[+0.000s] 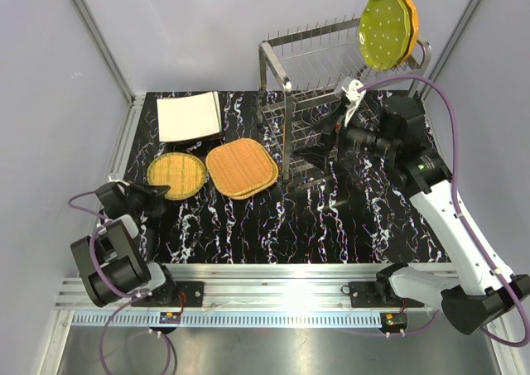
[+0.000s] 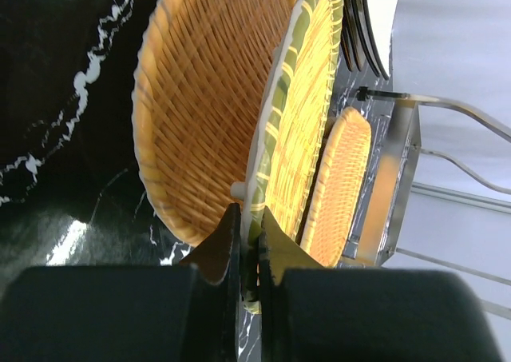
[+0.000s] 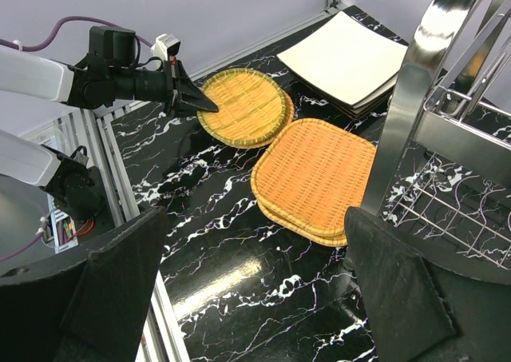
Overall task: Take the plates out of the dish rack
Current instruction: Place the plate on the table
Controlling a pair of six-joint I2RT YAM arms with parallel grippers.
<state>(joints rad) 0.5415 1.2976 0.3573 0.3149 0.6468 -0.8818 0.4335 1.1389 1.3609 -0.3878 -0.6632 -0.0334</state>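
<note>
The silver dish rack (image 1: 331, 102) stands at the back right, with a green dotted plate (image 1: 383, 29) and an orange one behind it upright on its top tier. On the table lie a stack of cream square plates (image 1: 189, 116), two round woven plates (image 1: 176, 174) and a stack of rounded-square woven plates (image 1: 241, 168). My left gripper (image 1: 166, 191) is shut on the near rim of the upper round woven plate (image 2: 295, 122), which is tilted off the lower one (image 2: 200, 98). My right gripper (image 3: 255, 274) is open and empty beside the rack's front post (image 3: 415, 98).
A metal rail runs along the table's near edge (image 1: 273, 276). Grey walls and frame posts close in the back and sides. The rack's lower wire shelf (image 3: 447, 210) is behind my right gripper. Bare black marble surface (image 1: 315, 226) lies in front of the rack.
</note>
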